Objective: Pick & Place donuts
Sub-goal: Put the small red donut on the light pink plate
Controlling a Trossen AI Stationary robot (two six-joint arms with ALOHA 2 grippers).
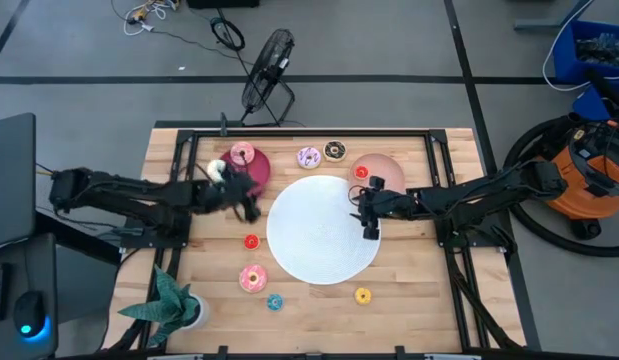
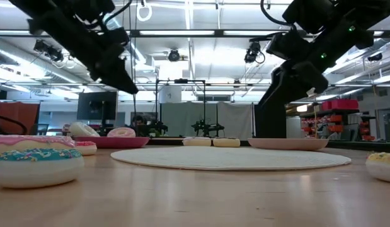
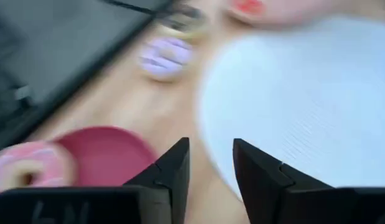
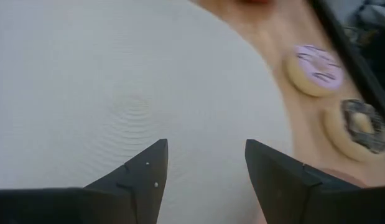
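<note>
My left gripper (image 1: 247,208) (image 3: 211,146) is open, with nothing between its fingers. It hovers between the crimson plate (image 1: 257,172) and the big white disc (image 1: 322,228). A pink donut (image 1: 242,153) and a white donut (image 1: 217,170) lie on that plate. A purple donut (image 1: 308,157) and a chocolate donut (image 1: 335,151) rest flat on the table behind the disc. A tiny red donut (image 1: 361,172) sits on the salmon plate (image 1: 381,170). My right gripper (image 1: 369,225) (image 4: 206,146) stands open above the disc's right edge.
Near the front lie a tiny red donut (image 1: 251,241), a pink donut (image 1: 253,278), a tiny blue donut (image 1: 275,301) and a tiny yellow donut (image 1: 362,295). A potted plant (image 1: 169,305) stands at the front left corner. A black frame (image 1: 309,130) runs along the table's edges.
</note>
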